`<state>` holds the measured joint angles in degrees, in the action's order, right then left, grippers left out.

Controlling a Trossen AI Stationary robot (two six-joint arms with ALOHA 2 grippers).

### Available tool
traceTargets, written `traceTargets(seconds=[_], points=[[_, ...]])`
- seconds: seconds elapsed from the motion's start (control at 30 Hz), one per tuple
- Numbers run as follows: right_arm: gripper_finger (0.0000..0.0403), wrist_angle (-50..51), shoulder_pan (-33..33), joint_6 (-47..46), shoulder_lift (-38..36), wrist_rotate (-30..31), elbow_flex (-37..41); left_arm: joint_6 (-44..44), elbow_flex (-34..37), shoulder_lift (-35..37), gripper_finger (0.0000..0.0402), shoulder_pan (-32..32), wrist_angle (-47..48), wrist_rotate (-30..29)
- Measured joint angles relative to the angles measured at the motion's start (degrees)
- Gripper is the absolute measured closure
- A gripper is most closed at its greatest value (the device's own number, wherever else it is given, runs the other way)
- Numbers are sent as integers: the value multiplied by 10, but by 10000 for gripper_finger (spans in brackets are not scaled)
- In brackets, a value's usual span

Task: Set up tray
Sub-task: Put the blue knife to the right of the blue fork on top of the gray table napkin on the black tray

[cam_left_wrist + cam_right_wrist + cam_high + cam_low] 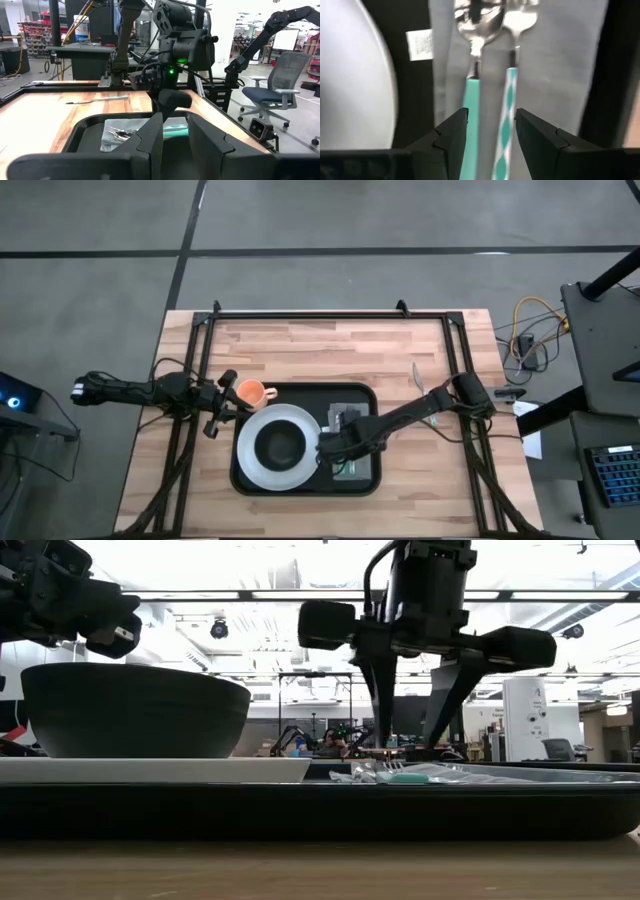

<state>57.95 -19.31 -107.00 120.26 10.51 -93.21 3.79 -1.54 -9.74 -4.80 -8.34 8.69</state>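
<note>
Arms: two slim dark arms, black to charcoal all over, built of tubular links joined by thicker, rounded joint housings.
Left arm: black cable looping beside its joints in the high view; a pale band near its outer end.
Right arm: blocky wrist housing with one small green light glowing on its front in the left wrist view; black cables curve along it.
Right gripper (418,745): a wide black crossbar with rounded ends, two long fingers (451,137) tapering downward from it.
Finger surfaces: matte black, angular and faceted, with stepped inner edges in both wrist views.
Left gripper (175,137): same matte black, chunky moulded fingers.
</note>
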Motion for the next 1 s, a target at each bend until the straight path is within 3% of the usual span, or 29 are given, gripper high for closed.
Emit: traceTargets(seconds=[0.53, 1.0], points=[[231, 84, 53, 90, -70, 12, 35, 0, 0, 0, 327, 0, 0, 0], [227, 1, 66, 84, -237, 15, 267, 0, 0, 0, 327, 0, 0, 0]])
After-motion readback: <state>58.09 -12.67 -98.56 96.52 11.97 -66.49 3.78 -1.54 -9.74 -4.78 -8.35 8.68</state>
